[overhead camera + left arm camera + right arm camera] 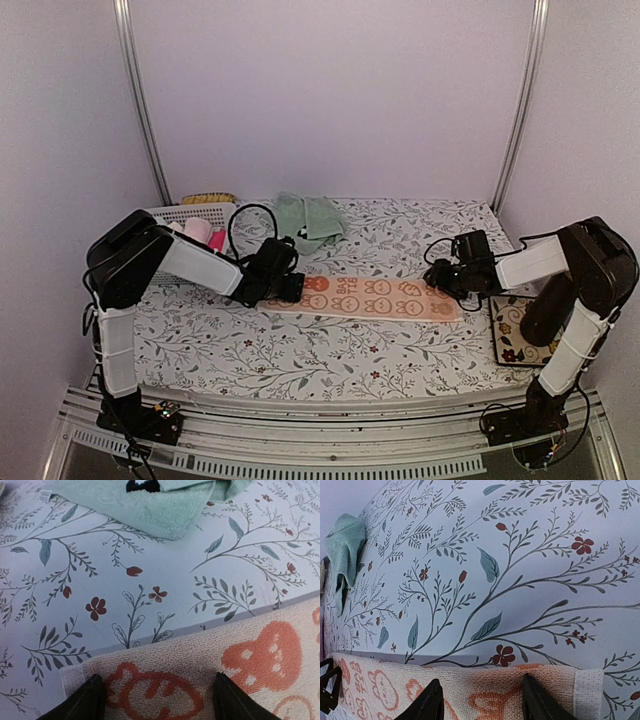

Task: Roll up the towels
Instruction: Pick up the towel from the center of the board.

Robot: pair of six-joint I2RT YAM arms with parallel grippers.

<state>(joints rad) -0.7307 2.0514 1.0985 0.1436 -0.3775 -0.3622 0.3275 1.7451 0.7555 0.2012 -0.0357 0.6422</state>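
Observation:
The pale peach towel point(370, 297) with orange figures lies flat and stretched out as a long strip across the middle of the table. My left gripper point(288, 287) is open over its left end point(165, 690), both fingers over the cloth. My right gripper point(440, 277) is open over its right end point(485, 690), fingertips resting on the cloth. The mint green towel point(308, 219) lies crumpled at the back of the table; it also shows in the left wrist view point(150, 505) and the right wrist view point(342, 550).
A white lattice basket point(190, 222) with pink items stands at the back left, behind my left arm. A patterned square mat point(520, 330) lies at the right edge. The table carries a floral cloth point(300, 355).

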